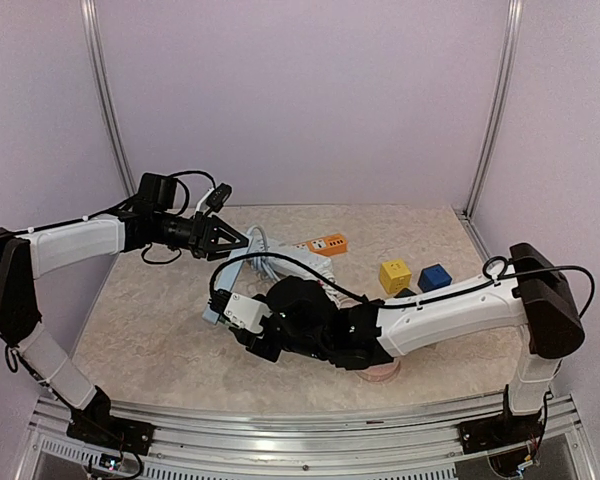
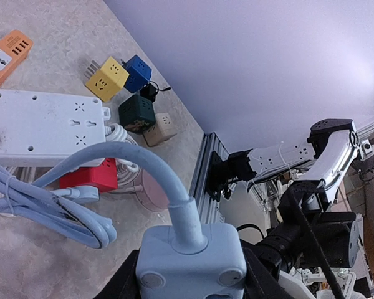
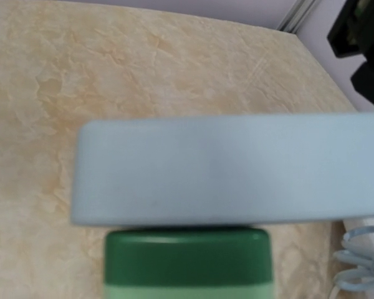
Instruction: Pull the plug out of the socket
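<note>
My left gripper (image 1: 230, 240) is shut on the cable end of a long light-blue socket, and its black jaws press on both sides of it. A thick light-blue cable (image 2: 143, 162) leaves the socket's end and curves toward the cable bundle. My right gripper (image 1: 218, 312) is closing well above the table. In the right wrist view a green plug (image 3: 188, 261) sits where the jaws are, pushed up against the pale blue socket body (image 3: 230, 171). The plug hides the right fingers.
A white power strip (image 2: 43, 124), an orange strip (image 1: 325, 243) and bundled pale cables (image 2: 43, 212) lie mid-table. Yellow (image 1: 395, 275), blue (image 1: 435, 277) and dark green (image 2: 137, 112) cubes, a red block (image 2: 90, 177) and a pink disc (image 1: 380, 372) sit to the right.
</note>
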Robot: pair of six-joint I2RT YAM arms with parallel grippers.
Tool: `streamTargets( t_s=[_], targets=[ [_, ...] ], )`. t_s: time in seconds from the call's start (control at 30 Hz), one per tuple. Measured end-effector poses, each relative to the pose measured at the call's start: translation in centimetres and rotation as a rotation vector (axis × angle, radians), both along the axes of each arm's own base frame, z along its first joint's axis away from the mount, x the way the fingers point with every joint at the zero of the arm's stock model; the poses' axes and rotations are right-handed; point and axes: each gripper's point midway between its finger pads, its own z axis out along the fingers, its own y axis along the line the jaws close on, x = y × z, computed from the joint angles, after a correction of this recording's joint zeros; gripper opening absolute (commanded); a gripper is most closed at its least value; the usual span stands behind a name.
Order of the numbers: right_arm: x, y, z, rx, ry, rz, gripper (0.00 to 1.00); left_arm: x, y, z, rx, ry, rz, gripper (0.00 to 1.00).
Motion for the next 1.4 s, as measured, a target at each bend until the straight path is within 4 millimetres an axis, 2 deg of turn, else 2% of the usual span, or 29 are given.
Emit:
streamTargets(
  t_s=[0.3, 0.4, 0.97, 1.4],
  targets=[
    [-0.1, 0.0, 0.0, -0.009, -0.011, -0.001, 0.12, 0.0, 0.0, -0.1, 0.002, 0.003, 0.0, 0.23],
    [-0.1, 0.0, 0.0, -0.01, -0.012, 0.0, 0.0, 0.0, 0.0, -0.1, 0.003, 0.003, 0.0, 0.23],
    [-1.1, 0.2, -0.2, -0.007, 0.02, 0.081, 0.0, -0.8, 0.0, -0.9, 0.026, 0.035, -0.016, 0.22],
    [-1.1, 0.2, -0.3, -0.001, 0.041, 0.096, 0.0, -0.7, 0.2, -1.1, 0.038, 0.041, -0.005, 0.22]
  ],
)
